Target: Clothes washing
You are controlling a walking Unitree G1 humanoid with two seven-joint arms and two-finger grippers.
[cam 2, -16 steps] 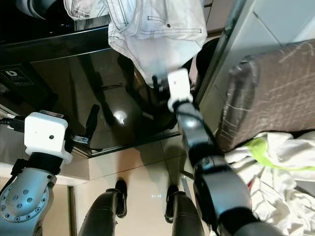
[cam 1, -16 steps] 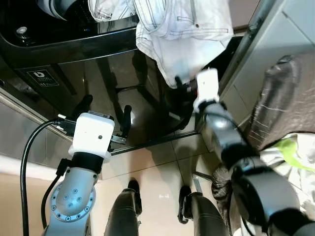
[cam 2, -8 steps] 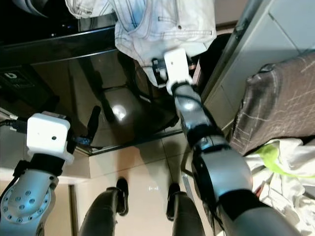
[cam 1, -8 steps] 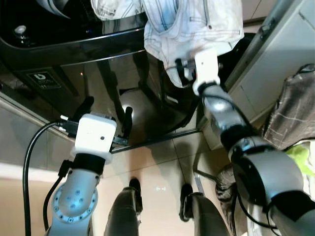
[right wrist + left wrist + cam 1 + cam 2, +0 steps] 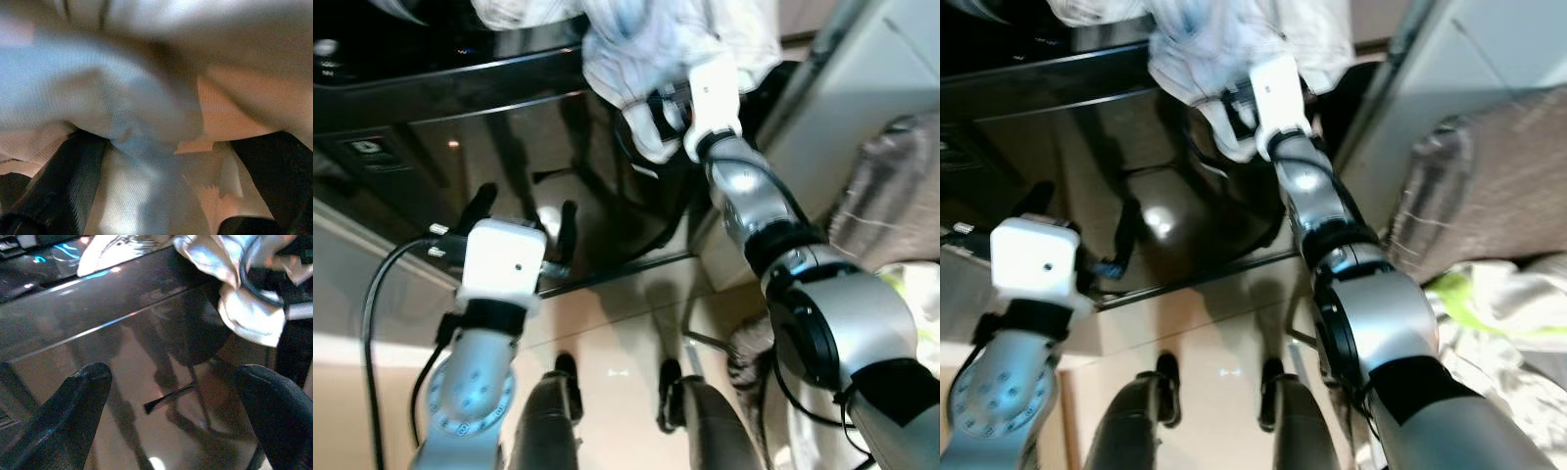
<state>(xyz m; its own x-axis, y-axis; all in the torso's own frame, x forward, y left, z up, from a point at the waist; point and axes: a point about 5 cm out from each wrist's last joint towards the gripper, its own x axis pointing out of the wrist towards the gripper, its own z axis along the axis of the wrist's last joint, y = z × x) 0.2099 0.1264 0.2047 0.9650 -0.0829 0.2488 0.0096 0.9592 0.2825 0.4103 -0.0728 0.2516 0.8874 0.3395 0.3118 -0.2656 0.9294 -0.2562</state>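
The head views are blurred, and the top of the white garment is cut off by the upper edge, so I cannot tell what kind of clothing it is; it hangs over the front lip of the glossy black washing machine, its lower fold drooping against the dark panel. My right claw is raised into that fold; in the right wrist view, cloth lies between and over my two black fingers, which stand apart with the fabric bunched between them, though whether they truly pinch it I cannot tell. My left claw hovers low before the machine's front, its fingers spread wide with nothing between them. To my right a pile of laundry, pale with a yellow-green piece, lies beside a dark grey-brown fabric, its container hard to make out.
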